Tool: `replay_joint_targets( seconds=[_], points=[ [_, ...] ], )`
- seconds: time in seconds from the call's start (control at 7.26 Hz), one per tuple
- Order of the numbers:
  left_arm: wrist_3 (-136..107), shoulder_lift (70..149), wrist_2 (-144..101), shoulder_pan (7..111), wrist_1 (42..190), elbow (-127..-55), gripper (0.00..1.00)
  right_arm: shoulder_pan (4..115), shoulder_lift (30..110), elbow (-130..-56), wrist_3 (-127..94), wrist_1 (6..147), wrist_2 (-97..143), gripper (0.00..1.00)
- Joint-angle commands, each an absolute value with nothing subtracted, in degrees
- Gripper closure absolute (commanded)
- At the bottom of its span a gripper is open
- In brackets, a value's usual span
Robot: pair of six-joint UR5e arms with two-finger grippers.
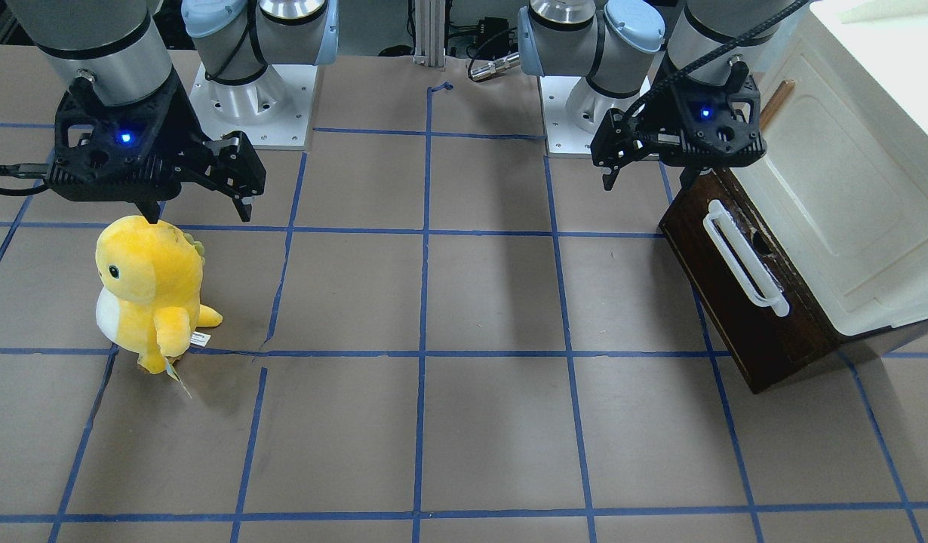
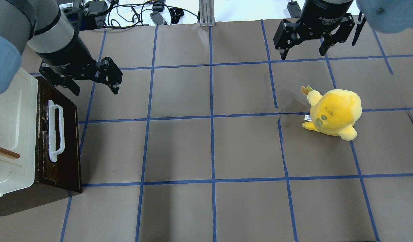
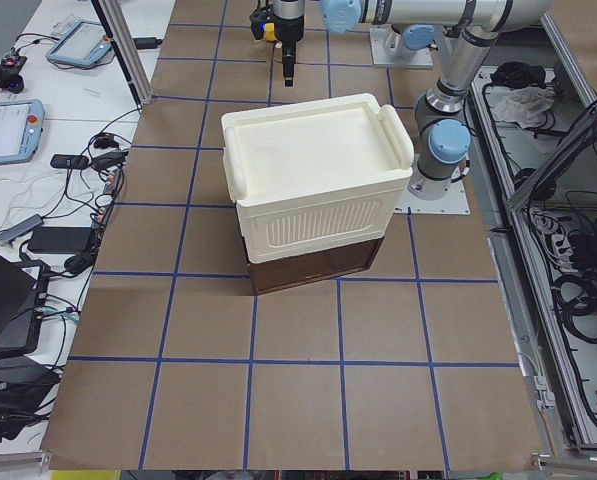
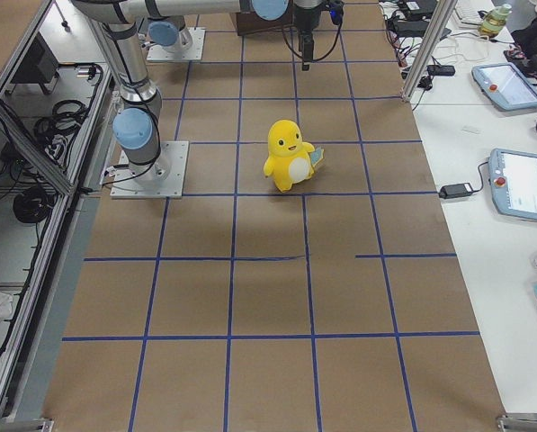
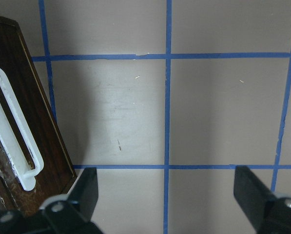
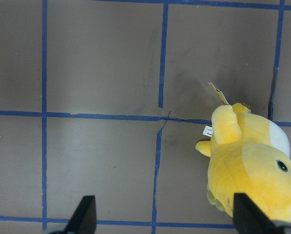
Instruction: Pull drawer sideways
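The drawer [image 2: 67, 148] sits at the left end of the desk [image 2: 210, 151], tucked under a cream-white box [image 2: 11, 111]. Its dark brown front faces the middle of the desk, and the long white handle [image 2: 55, 131] runs along that front. A small tan wooden grip [image 2: 5, 152] sticks out of the white box above it.

My left jaws are spread wide and hold nothing. They hang above bare desk just beside the drawer's front, near one end of the handle but apart from it. From my left wrist I see that end of the handle at the edge of the view, with both fingertips [image 5: 87, 187] over brown paper and blue tape lines.

My right jaws are also spread and empty. They hover over the other half of the desk, near a yellow plush toy [image 2: 334, 112] that stands upright, and they do not touch it. The toy is well apart from the drawer.
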State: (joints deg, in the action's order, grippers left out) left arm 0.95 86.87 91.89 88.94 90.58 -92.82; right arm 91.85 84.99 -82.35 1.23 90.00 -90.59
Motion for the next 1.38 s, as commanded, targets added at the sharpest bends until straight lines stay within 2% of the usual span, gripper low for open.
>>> replay_joint_targets(
  seconds=[0.0, 0.41, 1.24],
  points=[
    [0.71, 87.45, 93.41, 89.03, 90.18, -93.07, 0.0, 91.85, 84.99, -82.35, 1.23, 90.0, -90.53, 0.0],
    [-1.56, 91.04, 102.84, 89.29, 85.8, -95.18, 0.0, 91.85, 84.99, -82.35, 1.23, 90.0, -90.53, 0.0],
    [-15.59, 103.69, 116.27, 91.74, 83.76, -95.54, 0.0, 91.85, 84.99, -82.35, 1.23, 90.0, -90.62, 0.0]
  ],
)
